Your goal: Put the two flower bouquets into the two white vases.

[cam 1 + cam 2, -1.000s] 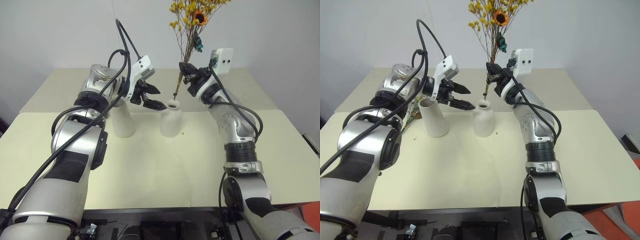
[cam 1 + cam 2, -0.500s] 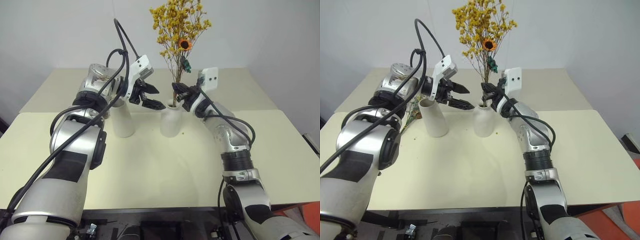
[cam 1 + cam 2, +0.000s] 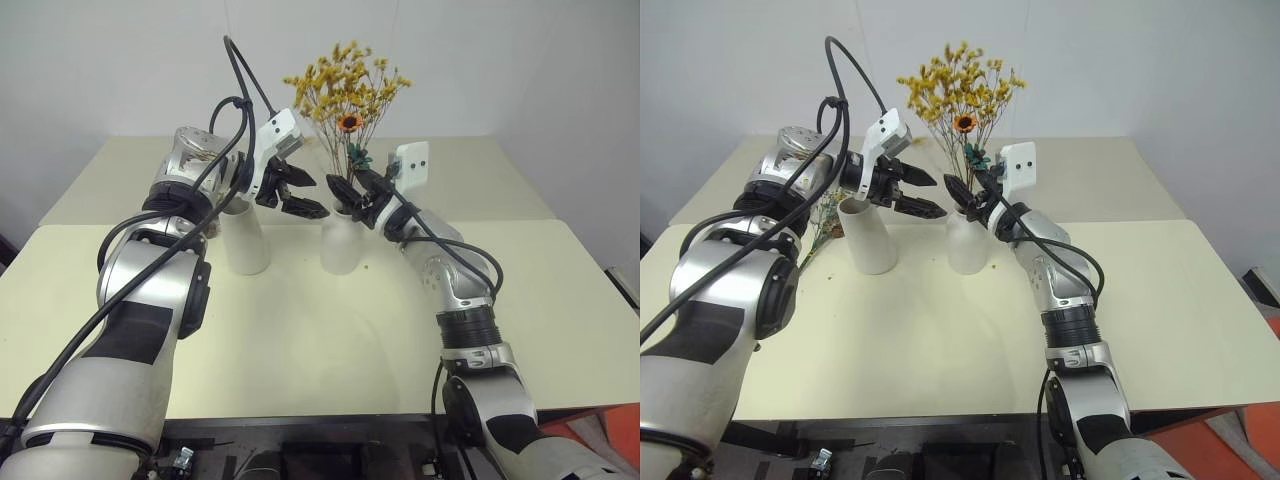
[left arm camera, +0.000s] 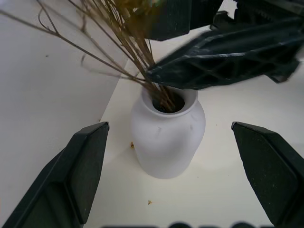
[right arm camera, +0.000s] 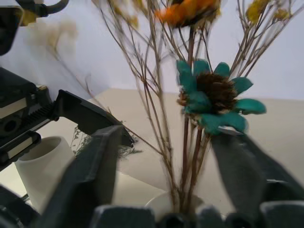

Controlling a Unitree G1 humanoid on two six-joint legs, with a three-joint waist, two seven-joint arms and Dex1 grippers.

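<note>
Broadly, the pale cream tabletop carries both white vases side by side near its far edge. The plain tapered matte white vase with the wide mouth stands empty on the left; the rounded white ceramic bottle vase with the narrow neck just beside it now holds the bushy dried bouquet of tiny yellow-orange blossoms, its thin stems gathered down into the neck so the bunch stands upright by itself. The left gripper hovers at the neck, black fingers spread wide and holding nothing, probably there to steady the vase. The right gripper has its fingers parted either side of the stems, gripping nothing, apparently letting the bunch settle. The sparse grey-green sprigs lie on the table behind the tapered vase, not yet placed
</note>
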